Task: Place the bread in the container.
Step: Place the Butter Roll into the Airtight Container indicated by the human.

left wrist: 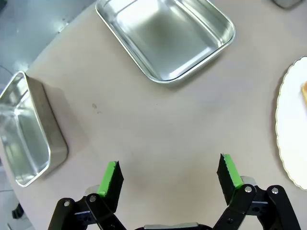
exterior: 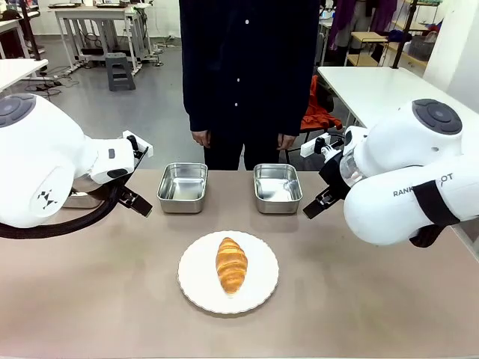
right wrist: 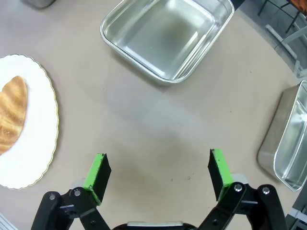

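The desk (exterior: 90, 299) is a beige surface spanning the front view, with a person (exterior: 247, 67) in dark clothing standing at its far edge, hands hanging at the sides. The left arm (exterior: 37, 164) enters from the robot's left and the right arm (exterior: 412, 187) from its right; both are held above the desk, clear of the items in the middle. A round white scalloped plate (exterior: 196, 288) lies at the centre of the near half. Beyond it, side by side near the far edge, stand the left-centre container (exterior: 182, 187) and the right-centre container (exterior: 278, 187), both shiny steel and empty. A further container (left wrist: 24, 134) sits at the desk edge in the left wrist view, and another (right wrist: 288, 139) at the edge in the right wrist view. The bread (exterior: 231, 264) lies flat on the middle of the plate, its long axis running from the robot's side towards the person with almost no slant, the narrower tip at the far end pointing between the two central containers. The left gripper (left wrist: 169, 167) has its green pads spread wide with nothing between them, over bare desk. The right gripper (right wrist: 158, 160) is likewise spread wide and empty, over bare desk beside the plate.
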You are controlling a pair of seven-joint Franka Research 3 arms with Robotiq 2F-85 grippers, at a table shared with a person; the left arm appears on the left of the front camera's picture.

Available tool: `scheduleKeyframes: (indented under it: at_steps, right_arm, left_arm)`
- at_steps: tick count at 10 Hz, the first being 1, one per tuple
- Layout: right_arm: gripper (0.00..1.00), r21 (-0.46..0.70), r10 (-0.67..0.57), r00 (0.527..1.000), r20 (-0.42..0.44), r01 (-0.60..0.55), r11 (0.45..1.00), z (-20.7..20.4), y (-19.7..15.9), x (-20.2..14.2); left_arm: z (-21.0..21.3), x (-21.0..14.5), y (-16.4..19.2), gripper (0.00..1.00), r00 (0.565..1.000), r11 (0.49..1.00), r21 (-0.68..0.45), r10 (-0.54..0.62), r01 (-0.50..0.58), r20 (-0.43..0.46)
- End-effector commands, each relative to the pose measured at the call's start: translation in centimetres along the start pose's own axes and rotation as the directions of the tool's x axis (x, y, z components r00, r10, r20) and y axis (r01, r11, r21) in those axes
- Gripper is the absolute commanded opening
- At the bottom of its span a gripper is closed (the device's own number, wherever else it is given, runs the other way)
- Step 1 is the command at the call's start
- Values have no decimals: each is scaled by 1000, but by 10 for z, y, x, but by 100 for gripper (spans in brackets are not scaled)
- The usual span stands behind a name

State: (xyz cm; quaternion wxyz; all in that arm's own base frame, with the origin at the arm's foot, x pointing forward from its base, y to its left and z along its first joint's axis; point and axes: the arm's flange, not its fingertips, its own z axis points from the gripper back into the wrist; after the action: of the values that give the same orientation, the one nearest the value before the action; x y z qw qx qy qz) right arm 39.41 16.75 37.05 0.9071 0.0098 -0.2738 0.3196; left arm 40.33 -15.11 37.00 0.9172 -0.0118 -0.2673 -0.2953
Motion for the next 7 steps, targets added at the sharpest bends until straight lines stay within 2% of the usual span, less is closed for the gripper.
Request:
scheduleKeyframes:
  at_steps: [1, 5, 6, 7]
  right_arm:
    - [100, 0, -1, 1000, 0, 1, 1000, 0, 0, 0]
    - [100, 0, 0, 1000, 0, 0, 1000, 0, 0, 0]
    - [100, -13, -7, 999, 38, 7, 1000, 23, -12, 18]
    - [100, 4, -19, 998, 59, 19, 1000, 57, -28, 31]
  left_arm:
    - [0, 0, 0, 100, 1000, 1000, 0, 0, 0, 0]
    - [0, 0, 0, 100, 1000, 1000, 0, 0, 0, 0]
    - [24, 8, 12, 100, 999, 997, -75, -36, 37, 10]
    - [56, 16, 36, 100, 998, 993, -111, -20, 26, 54]
